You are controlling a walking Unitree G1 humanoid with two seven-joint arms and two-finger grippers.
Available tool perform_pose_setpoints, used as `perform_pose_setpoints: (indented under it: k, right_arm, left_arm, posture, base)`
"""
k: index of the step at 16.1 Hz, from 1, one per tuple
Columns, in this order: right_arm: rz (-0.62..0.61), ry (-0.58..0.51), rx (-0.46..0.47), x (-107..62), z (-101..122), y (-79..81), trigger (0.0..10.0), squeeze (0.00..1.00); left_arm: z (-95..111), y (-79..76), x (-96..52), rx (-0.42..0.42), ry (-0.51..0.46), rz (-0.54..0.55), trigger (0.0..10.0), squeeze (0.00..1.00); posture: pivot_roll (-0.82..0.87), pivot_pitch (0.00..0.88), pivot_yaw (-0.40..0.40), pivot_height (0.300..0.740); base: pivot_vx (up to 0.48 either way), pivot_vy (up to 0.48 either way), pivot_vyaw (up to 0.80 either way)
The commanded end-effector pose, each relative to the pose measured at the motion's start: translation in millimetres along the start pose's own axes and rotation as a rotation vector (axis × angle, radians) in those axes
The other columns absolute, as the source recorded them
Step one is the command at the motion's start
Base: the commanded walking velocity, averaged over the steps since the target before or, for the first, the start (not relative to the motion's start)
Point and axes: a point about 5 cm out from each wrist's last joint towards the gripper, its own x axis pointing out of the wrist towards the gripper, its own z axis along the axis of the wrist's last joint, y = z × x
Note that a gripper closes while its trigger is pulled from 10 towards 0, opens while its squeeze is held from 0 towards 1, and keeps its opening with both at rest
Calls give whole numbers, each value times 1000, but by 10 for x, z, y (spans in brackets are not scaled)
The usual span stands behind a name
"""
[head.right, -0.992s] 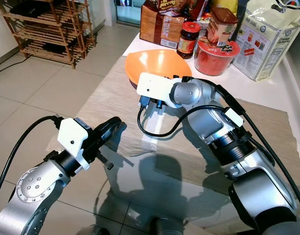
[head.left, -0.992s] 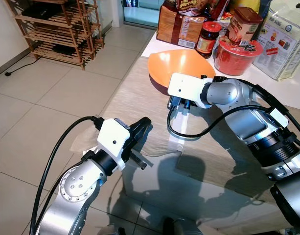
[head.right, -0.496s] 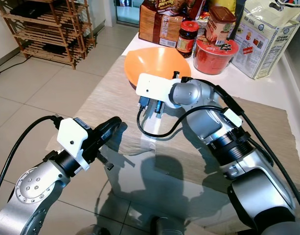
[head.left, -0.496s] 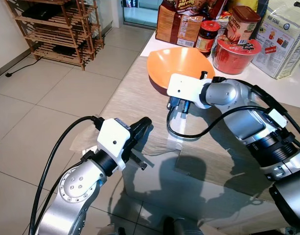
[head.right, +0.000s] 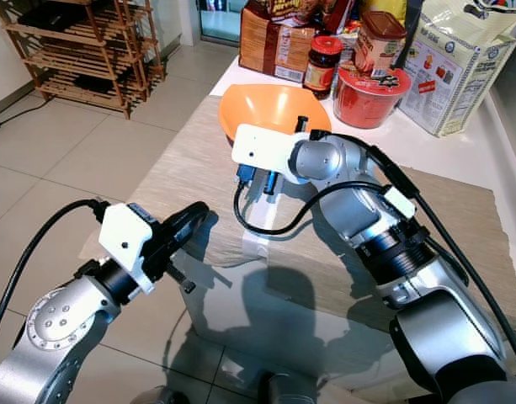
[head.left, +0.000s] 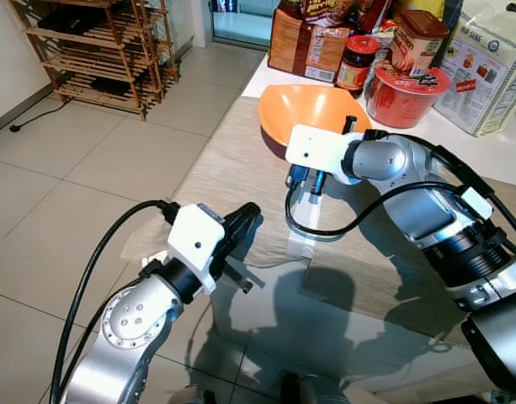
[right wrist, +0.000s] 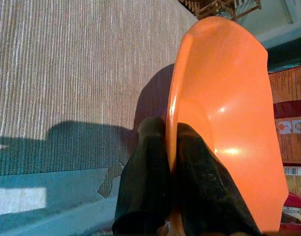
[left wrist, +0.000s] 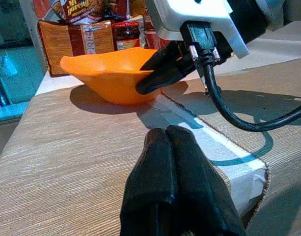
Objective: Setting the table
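An orange bowl sits on a beige table mat, at about 12 o'clock in the head view. The right gripper pinches the bowl's near rim, one black finger inside and one outside. Behind the bowl, from 12 to 2 o'clock, stand food packets, a jar and a red noodle cup. The left gripper hovers over the mat at about 7 o'clock, fingers pressed together and empty.

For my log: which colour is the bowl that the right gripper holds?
Orange bowl, plain; clearest in the right wrist view.
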Motion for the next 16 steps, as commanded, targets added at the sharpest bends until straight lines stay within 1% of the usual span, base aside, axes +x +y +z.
perform_pose_setpoints:
  k: [1, 3, 4, 5, 6, 7, 8, 9, 10, 11, 12, 13, 14, 15, 16]
  right_arm:
    - [4, -1, 19, -5, -20, 9, 0, 0]
    - [-53, -1, 34, -22, -36, -60, 0, 0]
    - [-210, -52, 83, -36, 21, -222, 1490, 0]
    - [-390, -152, 157, -98, 132, -406, 10000, 0]
    - [-507, -232, 232, -177, 204, -510, 10000, 0]
    - [-507, -232, 232, -177, 204, -510, 10000, 0]
    - [-619, -306, 320, -282, 232, -573, 10000, 0]
    - [-664, -344, 354, -335, 242, -595, 10000, 0]
    - [-766, -471, 414, -467, 295, -636, 10000, 0]
    - [-761, -758, 700, -624, 390, -615, 10000, 0]
    - [-728, -900, 882, -682, 409, -591, 10000, 0]
    - [-703, -991, 996, -718, 415, -573, 10000, 0]
    - [-548, -1162, 1186, -754, 439, -452, 10000, 0]
    - [-270, -1381, 1312, -844, 535, -226, 10000, 0]
    - [-193, -1470, 1311, -928, 577, -133, 10000, 0]
  left_arm:
    - [36, -36, -5, 7, -9, -12, 10000, 0]
    - [41, -27, 1, 11, -10, -4, 10000, 0]
    - [48, 9, 11, 27, -13, 23, 10000, 0]
    - [63, 60, 21, 44, -24, 62, 10000, 0]
    - [75, 115, 28, 50, -34, 105, 10000, 0]
    - [75, 115, 28, 50, -34, 105, 10000, 0]
    - [81, 200, 35, 49, -40, 171, 10000, 0]
    - [83, 242, 39, 46, -43, 206, 10000, 0]
    - [93, 334, 43, 29, -59, 289, 10000, 0]
    - [110, 417, 38, 5, -85, 352, 10000, 0]
    - [121, 441, 33, -5, -100, 361, 10000, 0]
    - [129, 455, 29, -11, -110, 365, 10000, 0]
    - [144, 490, 5, -58, -142, 383, 10000, 0]
    - [151, 540, -34, -138, -182, 405, 10000, 0]
    - [159, 552, -42, -169, -202, 403, 10000, 0]
  posture:
    - [-43, 126, -22, 740]
    - [-41, 127, -23, 740]
    - [-38, 126, -24, 740]
    - [-34, 124, -27, 740]
    - [-35, 121, -25, 740]
    - [-35, 121, -25, 740]
    - [-37, 119, -27, 740]
    - [-37, 119, -27, 740]
    - [-41, 115, -27, 740]
    - [-42, 109, -27, 740]
    - [-43, 109, -26, 740]
    - [-43, 109, -26, 740]
    - [-54, 106, -17, 740]
    - [-57, 103, -12, 740]
    - [-59, 100, -7, 740]
  base:
    - [0, 0, 0]
    - [0, 0, 0]
    - [0, 0, 0]
    - [0, 0, 0]
    - [0, 0, 0]
    - [0, 0, 0]
    - [0, 0, 0]
    - [0, 0, 0]
    - [0, 0, 0]
    - [0, 0, 0]
    - [0, 0, 0]
    - [0, 0, 0]
    - [0, 0, 0]
    - [0, 0, 0]
    - [0, 0, 0]
